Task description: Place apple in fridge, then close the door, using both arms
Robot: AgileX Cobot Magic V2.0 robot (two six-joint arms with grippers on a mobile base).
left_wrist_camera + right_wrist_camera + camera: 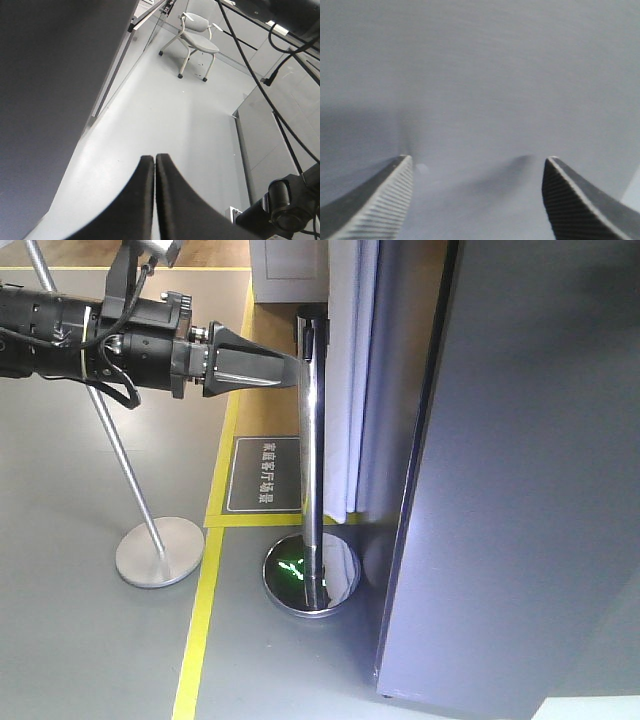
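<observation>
With the apple nowhere in view, presumably already inside, the fridge (pixel 520 480) showed only its flat dark grey door (pixel 540 540) at the right of the front view, and whether it sat fully latched could not be told. The right gripper (pixel 477 172), its jaws spread wide and holding nothing, faced a smooth, matte grey surface at close range, its ribbed fingertips (pixel 385 200) seemingly almost against it; judged from here, a push landing off-centre or at an angle risked the hard tapered tips skidding across the slick panel rather than driving it home. The left gripper (pixel 285 368), jaws pressed together and empty, stretched level toward a polished chrome stanchion post (pixel 312 430) on its mirrored round base (pixel 311 577), close enough that a careless swing could knock it. A second, slanted silver pole (pixel 110 430) stood on a dull disc base beside yellow floor tape (pixel 205 600).
</observation>
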